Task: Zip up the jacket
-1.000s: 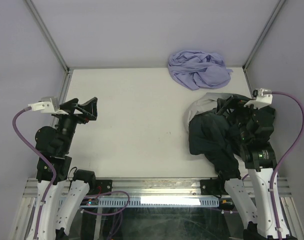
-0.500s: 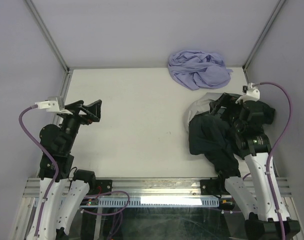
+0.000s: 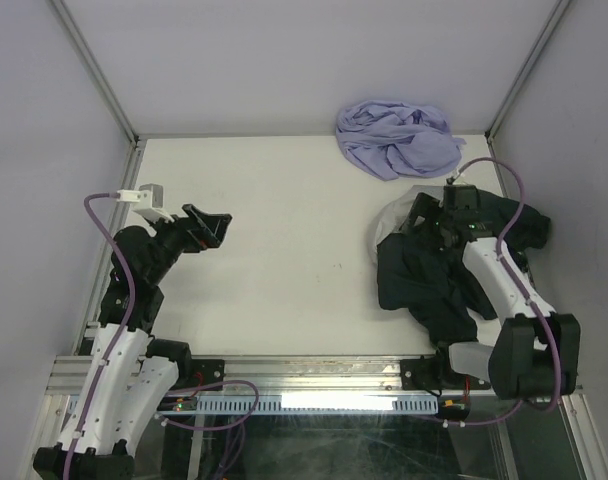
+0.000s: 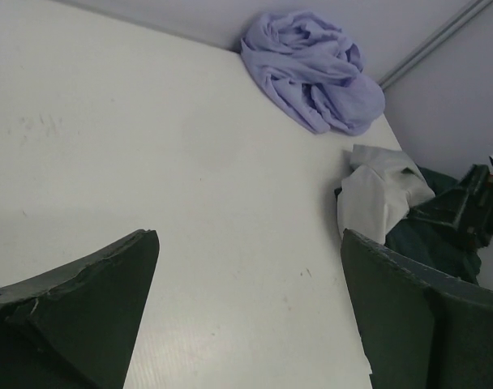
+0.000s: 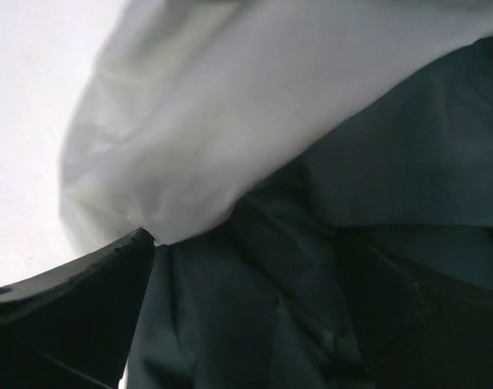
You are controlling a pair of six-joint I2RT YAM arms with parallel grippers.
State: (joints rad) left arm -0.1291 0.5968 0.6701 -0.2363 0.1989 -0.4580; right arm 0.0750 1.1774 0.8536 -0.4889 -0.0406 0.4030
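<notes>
The jacket (image 3: 424, 272) lies crumpled at the right of the table, dark with a light grey fold at its far left. My right gripper (image 3: 430, 222) is open and empty, low over the far part of the jacket. In the right wrist view it (image 5: 246, 324) is close above dark folds (image 5: 311, 292), with the light grey cloth (image 5: 255, 105) just beyond. My left gripper (image 3: 210, 228) is open and empty above the bare table at the left. In the left wrist view it (image 4: 250, 316) faces bare table, with the jacket's grey fold (image 4: 380, 190) off to the right. I cannot make out the zipper.
A lavender cloth (image 3: 396, 136) is bunched at the back right corner, also in the left wrist view (image 4: 311, 69). Grey walls and metal posts close in the white table (image 3: 284, 230) at the back and sides. The jacket reaches the right edge.
My right arm has come down over the jacket, and its gripper now sits over the dark folds. My left gripper has moved right and down towards the table's middle.
</notes>
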